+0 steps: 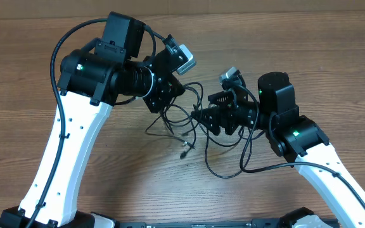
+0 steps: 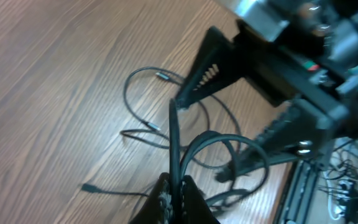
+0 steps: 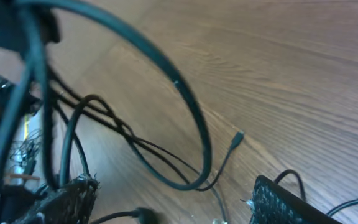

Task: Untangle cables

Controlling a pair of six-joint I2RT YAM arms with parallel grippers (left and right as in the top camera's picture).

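The cables (image 1: pixel 194 106) are several thin black cords tangled in loose loops on the wooden table between my two grippers, with plug ends (image 1: pixel 184 151) lying toward the front. My left gripper (image 1: pixel 161 104) is shut on one cable strand, which runs up between its fingers (image 2: pixel 178 190) in the left wrist view, where more loops (image 2: pixel 143 76) lie on the table beyond. My right gripper (image 1: pixel 201 120) is open at the right side of the tangle. In the right wrist view its fingers (image 3: pixel 173 205) stand wide apart, with a cable loop (image 3: pixel 194 124) and a small plug (image 3: pixel 238 137) ahead of them.
The right arm's black gripper body (image 2: pixel 241 62) fills the upper right of the left wrist view, close to the held strand. One longer cable loop (image 1: pixel 224 171) trails toward the front under the right arm. Bare wooden tabletop (image 1: pixel 296 50) surrounds the tangle.
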